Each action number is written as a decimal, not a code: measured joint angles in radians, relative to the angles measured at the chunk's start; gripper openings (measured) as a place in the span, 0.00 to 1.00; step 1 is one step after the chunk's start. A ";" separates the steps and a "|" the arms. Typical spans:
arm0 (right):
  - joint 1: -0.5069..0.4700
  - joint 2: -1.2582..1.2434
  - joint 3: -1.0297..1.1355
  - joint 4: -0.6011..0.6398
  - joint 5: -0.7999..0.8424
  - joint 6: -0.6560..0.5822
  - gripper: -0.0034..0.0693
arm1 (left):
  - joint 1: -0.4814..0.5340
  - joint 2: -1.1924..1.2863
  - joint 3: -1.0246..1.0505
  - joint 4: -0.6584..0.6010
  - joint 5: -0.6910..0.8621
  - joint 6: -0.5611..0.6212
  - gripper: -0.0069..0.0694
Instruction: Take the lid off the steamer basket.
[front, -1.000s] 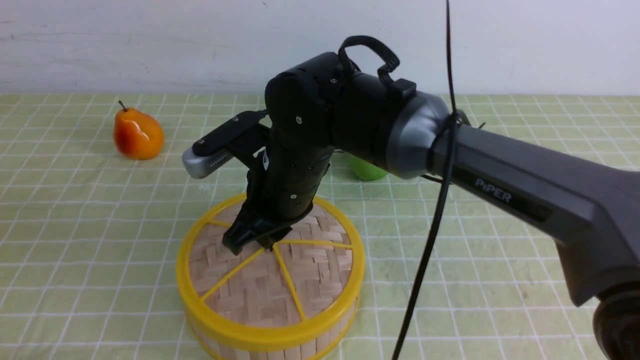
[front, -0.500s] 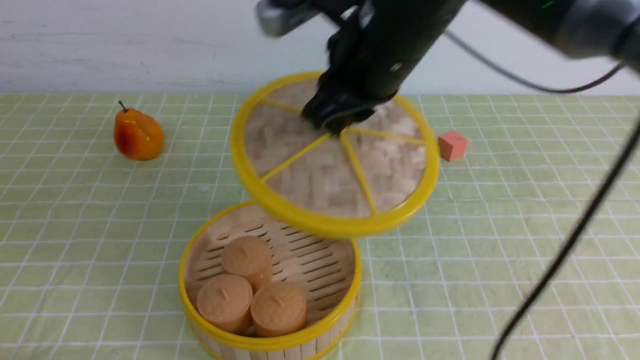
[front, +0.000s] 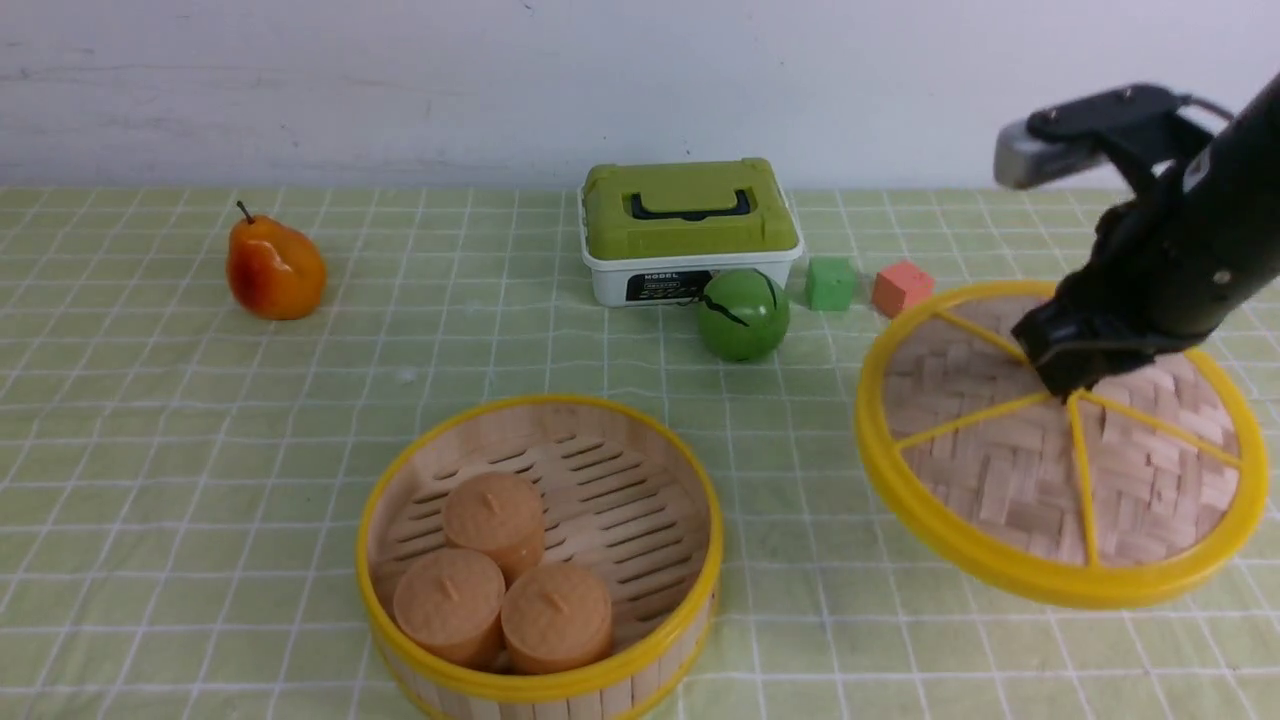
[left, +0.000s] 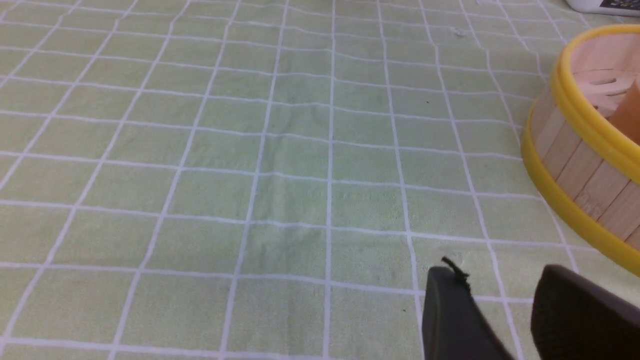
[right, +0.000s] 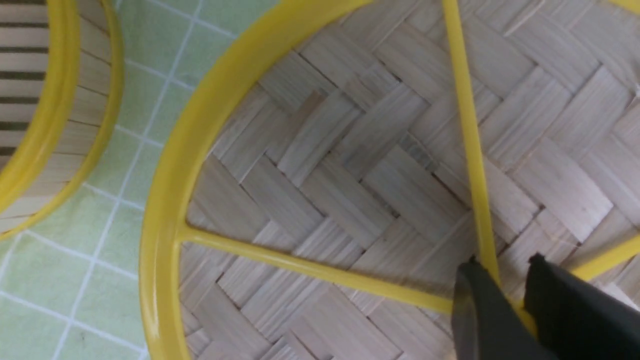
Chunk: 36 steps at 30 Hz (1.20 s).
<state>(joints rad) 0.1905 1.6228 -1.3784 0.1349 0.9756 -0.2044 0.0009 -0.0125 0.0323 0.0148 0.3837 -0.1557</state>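
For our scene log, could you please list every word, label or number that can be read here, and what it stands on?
White box, black label on its front: pale lettering, too small and blurred to read.
Lid, steamer basket and everything else in view: no text.

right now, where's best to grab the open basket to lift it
Probably its far-right rim, from above, one finger inside the wall and one outside: the basket is open, and the three buns crowd its near-left, leaving that side bare.
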 joint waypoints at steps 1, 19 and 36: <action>0.001 0.010 0.022 0.005 -0.037 0.000 0.15 | 0.000 0.000 0.000 0.000 0.000 0.000 0.40; 0.008 0.207 0.106 0.068 -0.240 0.027 0.42 | 0.000 0.000 0.000 0.000 0.000 0.000 0.40; 0.008 -0.670 0.330 0.038 -0.230 0.036 0.38 | 0.000 0.000 0.000 0.000 0.000 0.000 0.40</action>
<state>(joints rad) 0.1988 0.9531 -1.0483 0.1729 0.7460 -0.1684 0.0009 -0.0125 0.0323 0.0148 0.3837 -0.1557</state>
